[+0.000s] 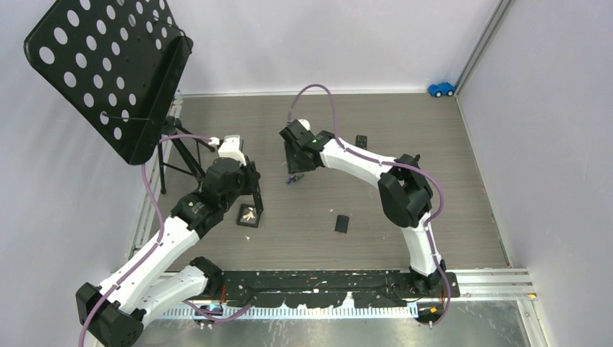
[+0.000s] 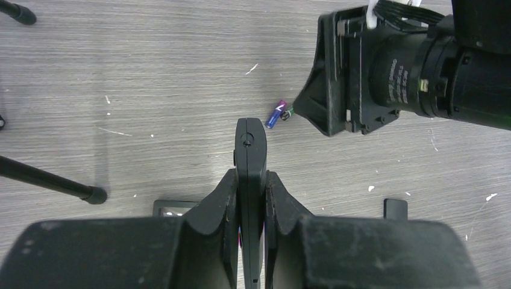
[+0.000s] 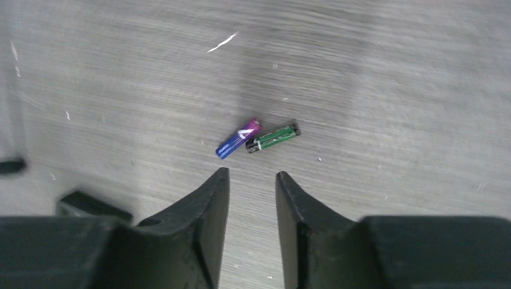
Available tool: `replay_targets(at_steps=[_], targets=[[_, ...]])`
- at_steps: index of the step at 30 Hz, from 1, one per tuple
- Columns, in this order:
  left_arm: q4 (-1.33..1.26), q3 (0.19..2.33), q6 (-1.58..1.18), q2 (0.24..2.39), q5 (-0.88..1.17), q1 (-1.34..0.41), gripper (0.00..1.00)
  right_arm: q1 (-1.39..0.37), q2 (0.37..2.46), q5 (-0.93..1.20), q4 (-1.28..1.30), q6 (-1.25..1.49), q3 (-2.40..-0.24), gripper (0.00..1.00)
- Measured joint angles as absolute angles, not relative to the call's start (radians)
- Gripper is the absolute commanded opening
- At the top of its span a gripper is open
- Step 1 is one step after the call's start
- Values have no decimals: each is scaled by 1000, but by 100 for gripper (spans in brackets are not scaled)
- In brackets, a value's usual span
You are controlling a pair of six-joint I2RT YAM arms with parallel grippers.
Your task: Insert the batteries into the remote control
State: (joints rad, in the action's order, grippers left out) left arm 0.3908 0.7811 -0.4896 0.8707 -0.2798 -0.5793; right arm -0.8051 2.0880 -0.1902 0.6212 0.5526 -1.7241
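Left gripper (image 2: 250, 178): jaws clamped tight on the remote control (image 2: 250, 141). It is held edge-on, its end sticking out past the fingertips, over the table (image 1: 455, 181). Only the left wrist view shows this grip plainly. From overhead the remote is just a dark slab by the wrist.

Right gripper (image 3: 251, 180): jaws narrowly parted, nothing between them. Its own wrist view shows the blue-and-purple battery (image 3: 238, 138) and green battery (image 3: 272, 138) just ahead of the tips. They lie flat near the table's middle, one end of each meeting in a shallow V. Overhead they are a mere speck, crowded by the right wrist. The left wrist view has the pair just beyond the remote's tip, with the right arm's wrist block close beside the green one.

Around:
- Shallow black tray (image 1: 249, 215) by the left gripper, pale bits inside.
- Small black rectangular plate (image 1: 341, 223) toward the near edge, well apart from the batteries.
- Perforated music stand (image 1: 108, 72) over the far-left corner.
- Blue toy car (image 1: 441, 89) in the far-right corner.
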Motion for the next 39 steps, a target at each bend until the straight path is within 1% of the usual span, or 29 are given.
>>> replay_targets(at_steps=[1,4,9,14,23,29,34,39], targets=[[394,781,-489,871,-285,-579,0,-810,2090,-171,620,477,-1727,57],[401,781,-488,871,-300,-575,0,-817,2091,-147,618,259,-1718,60],[403,781,-490,861,-313,-574,0,-819,2115,-120,620,-52,-1717,59],[419,783,-483,850,-313,-571,0,-819,2206,-85,643,-253,-1760,56],[456,802,-462,851,-310,-561,0,-818,2275,-41,661,-400,-1850,57],[469,813,-459,851,-300,-559,0,-800,2334,41,690,-442,-1943,57],[469,813,-456,852,-279,-555,0,-788,2354,106,706,-459,-1970,55],[469,814,-444,867,-244,-555,0,-782,2359,134,714,-465,-1976,51]])
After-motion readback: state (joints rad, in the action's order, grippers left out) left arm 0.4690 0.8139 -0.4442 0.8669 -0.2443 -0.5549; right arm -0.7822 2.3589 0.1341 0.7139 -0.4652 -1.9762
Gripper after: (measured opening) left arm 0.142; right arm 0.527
